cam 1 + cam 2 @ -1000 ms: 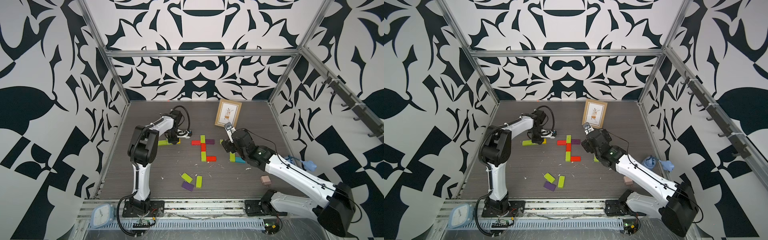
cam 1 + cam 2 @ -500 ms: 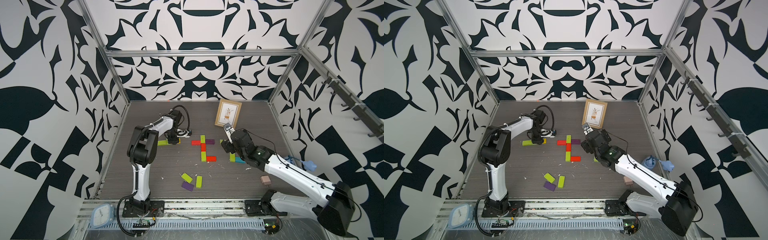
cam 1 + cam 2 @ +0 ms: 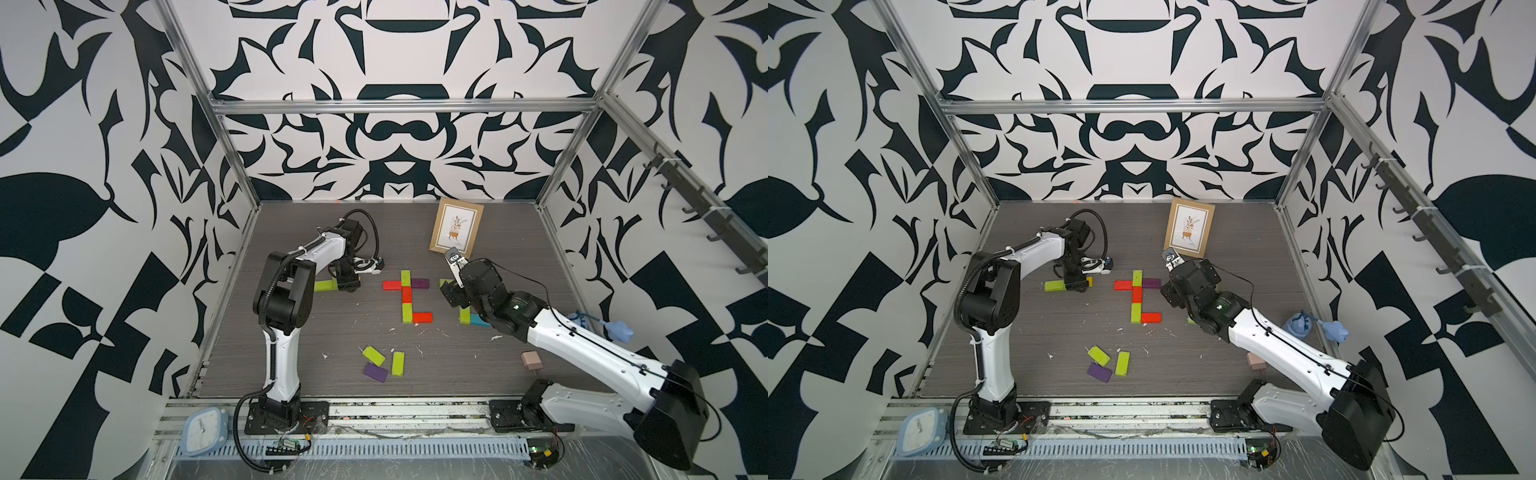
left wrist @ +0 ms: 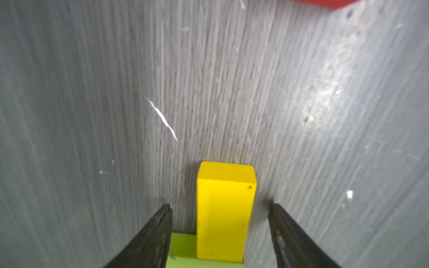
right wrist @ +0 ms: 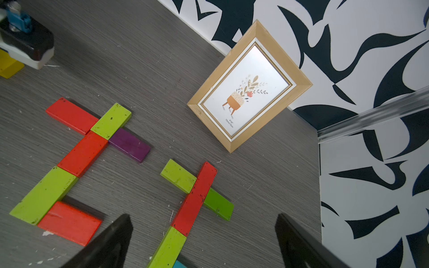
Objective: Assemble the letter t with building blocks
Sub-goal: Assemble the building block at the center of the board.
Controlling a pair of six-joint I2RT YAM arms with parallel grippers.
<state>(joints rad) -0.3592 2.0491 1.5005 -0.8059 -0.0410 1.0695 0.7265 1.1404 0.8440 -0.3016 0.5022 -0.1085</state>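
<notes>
We find the left gripper (image 4: 220,206) low over the dark wood-grain table surface (image 4: 92,104), toward its left edge. Its jaws are parted and clear of both sides of a small yellow painted block (image 4: 225,215), one end of which appears to butt against a flat lime green painted block (image 4: 183,248). Toward the right edge the right gripper (image 5: 204,218), jaws spread wide and empty, hovers above a cross of lime green and red painted blocks (image 5: 195,199). Between the arms, mid-surface, lies a six-block letter in red, lime green and purple (image 3: 407,294), seemingly complete.

The dangers, as we judge them: a finger catching the yellow block as the left arm lifts away could flick it out of place or drag the lime green one askew. On the right, a low pass could sweep the cross out of line, or tip the wooden picture frame (image 3: 456,226) standing nearer the back edge.
</notes>
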